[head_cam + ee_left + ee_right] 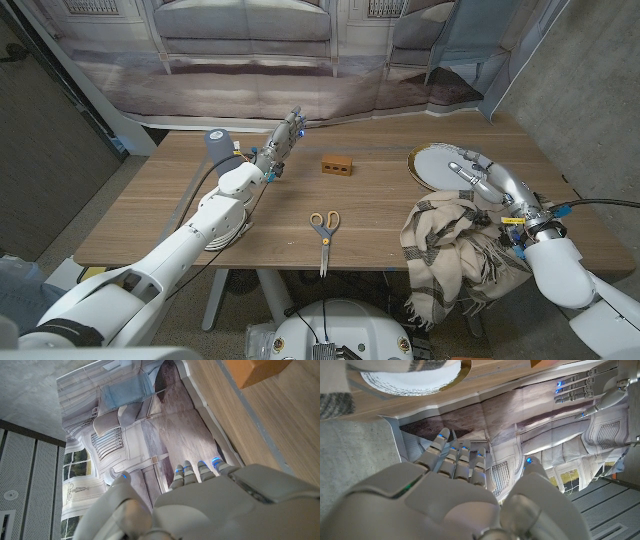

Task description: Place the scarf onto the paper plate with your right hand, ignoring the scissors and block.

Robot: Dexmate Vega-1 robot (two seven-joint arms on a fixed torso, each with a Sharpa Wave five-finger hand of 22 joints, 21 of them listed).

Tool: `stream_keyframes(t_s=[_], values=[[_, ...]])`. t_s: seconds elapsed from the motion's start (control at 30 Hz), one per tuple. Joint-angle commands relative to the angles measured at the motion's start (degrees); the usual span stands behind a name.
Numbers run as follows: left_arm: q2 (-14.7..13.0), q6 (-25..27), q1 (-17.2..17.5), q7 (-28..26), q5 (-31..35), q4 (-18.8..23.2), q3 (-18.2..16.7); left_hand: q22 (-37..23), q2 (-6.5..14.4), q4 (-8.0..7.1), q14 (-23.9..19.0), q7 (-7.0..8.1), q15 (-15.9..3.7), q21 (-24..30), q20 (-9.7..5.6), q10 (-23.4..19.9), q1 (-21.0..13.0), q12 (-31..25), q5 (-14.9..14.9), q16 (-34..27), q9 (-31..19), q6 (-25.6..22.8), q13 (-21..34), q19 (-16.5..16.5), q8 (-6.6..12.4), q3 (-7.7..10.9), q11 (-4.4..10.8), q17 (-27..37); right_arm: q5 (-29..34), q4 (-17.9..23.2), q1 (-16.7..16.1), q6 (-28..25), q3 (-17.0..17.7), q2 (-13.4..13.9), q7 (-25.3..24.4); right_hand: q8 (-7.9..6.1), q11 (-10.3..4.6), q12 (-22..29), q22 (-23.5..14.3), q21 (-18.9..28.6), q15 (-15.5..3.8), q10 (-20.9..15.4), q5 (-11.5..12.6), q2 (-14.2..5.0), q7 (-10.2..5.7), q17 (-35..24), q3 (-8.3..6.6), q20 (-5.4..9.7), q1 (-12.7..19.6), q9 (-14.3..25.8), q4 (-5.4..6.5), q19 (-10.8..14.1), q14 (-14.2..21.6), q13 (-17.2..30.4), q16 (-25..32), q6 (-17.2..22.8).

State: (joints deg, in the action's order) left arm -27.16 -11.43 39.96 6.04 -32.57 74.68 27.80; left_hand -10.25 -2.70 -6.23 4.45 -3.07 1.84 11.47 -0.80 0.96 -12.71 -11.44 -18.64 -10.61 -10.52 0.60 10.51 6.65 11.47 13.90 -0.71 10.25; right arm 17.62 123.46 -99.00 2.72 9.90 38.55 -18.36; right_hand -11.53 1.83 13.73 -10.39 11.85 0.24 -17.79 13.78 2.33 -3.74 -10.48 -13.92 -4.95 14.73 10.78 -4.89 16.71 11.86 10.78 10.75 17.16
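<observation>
A beige plaid scarf [452,248] lies bunched at the table's front right, part of it hanging over the front edge. Just behind it sits the white paper plate [430,162] with a gold rim. My right hand [490,182] hovers over the plate's near right side, above the scarf's far edge, fingers straight and apart, holding nothing. In the right wrist view the right hand [460,490] reaches toward the plate [410,382], with a scarf corner [332,395] beside it. My left hand [278,148] is raised just left of the brown block with its fingers extended and empty.
Orange-handled scissors [323,230] lie at the front middle of the table. A small brown block [338,165] stands at mid-table, also seen in the left wrist view as the block [260,370]. A printed backdrop hangs behind the table's far edge.
</observation>
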Motion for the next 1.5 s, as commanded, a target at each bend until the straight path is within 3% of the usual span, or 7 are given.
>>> stream_keyframes(t_s=[0.03,0.17,0.4,0.73,1.07,1.1,1.5], values=[[0.12,-0.26,-0.93,0.86,-0.22,-0.67,-0.14,-0.14,0.26,0.13,-0.23,-0.01,-0.18,0.04,0.44,-0.13,-0.61,-0.23,-0.4,-0.22,-0.12,-0.11,0.22,0.13,-0.13,-0.21,-0.01,0.24,3.97,1.96,-1.59,-3.37,-0.67,-0.51,-0.7,0.14,-0.43,-0.19,-0.18,-0.53,0.22,0.1,0.49,0.88,-0.74,-0.15,0.24,-1.39,0.0,0.29,-0.27,-1.04,-0.49,0.35,-0.23,-0.05],[0.37,-0.07,-1.43,1.5,-0.39,-1.57,0.06,-0.14,0.28,0.13,-0.25,-0.03,-0.19,0.07,0.51,-0.08,-0.62,-0.21,-0.4,-0.22,-0.12,-0.14,0.22,0.05,-0.13,-0.27,-0.1,0.24,5.32,2.7,-2.12,-4.68,-1.24,-0.82,-1.28,0.16,-1.02,-0.52,-0.26,-1.08,0.17,0.97,0.97,1.25,-1.58,-0.24,0.59,-3.68,-0.31,0.33,-0.3,-3.0,-0.79,0.43,-0.15,-0.23],[0.68,-0.44,-2.15,1.97,-0.33,-2.4,0.1,-0.15,0.33,0.13,-0.28,-0.05,-0.24,0.04,0.67,-0.14,-0.66,-0.22,-0.41,-0.23,-0.12,-0.12,0.23,0.14,-0.15,-0.34,-0.05,0.24,8.05,3.91,-3.11,-7.31,-2.2,-1.04,-2.44,-0.07,-1.36,-0.53,-0.35,-1.61,0.13,1.08,1.39,1.49,-2.09,-0.29,0.85,-5.21,-0.56,0.35,-0.3,-5.47,-1.32,0.48,-0.21,0.33],[0.84,-0.75,-2.73,2.32,-0.19,-3.19,0.12,-0.15,0.38,0.13,-0.34,-0.01,-0.16,0.03,0.93,-0.16,-0.71,-0.21,-0.41,-0.24,-0.12,-0.16,0.23,0.18,-0.15,-0.46,-0.01,0.25,11.57,5.18,-3.88,-10.35,-3.09,-0.7,-3.68,0.23,-1.36,-0.49,-0.38,-1.44,0.46,1.08,1.92,2.06,-2.45,-0.28,1.11,-6.81,-0.38,0.36,-0.64,-6.46,-2.65,0.52,-0.51,-0.52],[1.02,-1.0,-3.1,3.14,-0.51,-4.18,0.07,-0.16,0.44,0.12,-0.34,-0.02,-0.22,0.05,1.07,-0.18,-0.75,-0.21,-0.41,-0.23,-0.12,-0.09,0.23,0.17,-0.19,-0.56,0.03,0.25,15.28,7.02,-4.32,-15.12,-4.96,-0.02,-3.94,0.32,-1.37,-0.45,-0.33,-1.91,1.32,1.08,2.71,2.8,-2.81,-0.25,1.38,-7.24,0.09,0.38,-1.17,-9.34,-3.9,0.55,-0.57,-1.31],[1.12,-1.15,-3.04,2.98,-0.52,-4.2,0.01,-0.16,0.44,0.12,-0.34,-0.03,-0.17,0.05,1.07,-0.18,-0.75,-0.21,-0.41,-0.23,-0.12,-0.08,0.23,0.17,-0.2,-0.57,0.03,0.25,15.4,7.05,-4.33,-15.32,-5.11,0.09,-3.94,0.27,-1.67,-1.34,-0.32,-1.71,1.62,3.55,3.24,3.07,-2.84,-0.28,1.56,-7.38,0.22,0.38,-1.33,-10.41,-4.36,0.54,-0.43,-1.37],[0.9,-0.59,-3.5,3.1,-0.25,-4.07,0.19,-0.17,0.51,0.11,-0.36,0.03,-0.18,0.05,1.29,-0.19,-0.79,-0.2,-0.41,-0.23,-0.13,-0.12,0.23,0.19,-0.19,-0.69,0.11,0.25,17.57,7.36,-4.23,-18.33,-7.01,1.13,-4.93,0.79,-1.27,-1.86,-0.23,-1.48,2.98,6.06,4.65,3.97,-2.78,-0.25,2.09,-7.47,0.79,0.4,-1.9,-12.21,-7.49,0.58,-0.7,-4.68]])
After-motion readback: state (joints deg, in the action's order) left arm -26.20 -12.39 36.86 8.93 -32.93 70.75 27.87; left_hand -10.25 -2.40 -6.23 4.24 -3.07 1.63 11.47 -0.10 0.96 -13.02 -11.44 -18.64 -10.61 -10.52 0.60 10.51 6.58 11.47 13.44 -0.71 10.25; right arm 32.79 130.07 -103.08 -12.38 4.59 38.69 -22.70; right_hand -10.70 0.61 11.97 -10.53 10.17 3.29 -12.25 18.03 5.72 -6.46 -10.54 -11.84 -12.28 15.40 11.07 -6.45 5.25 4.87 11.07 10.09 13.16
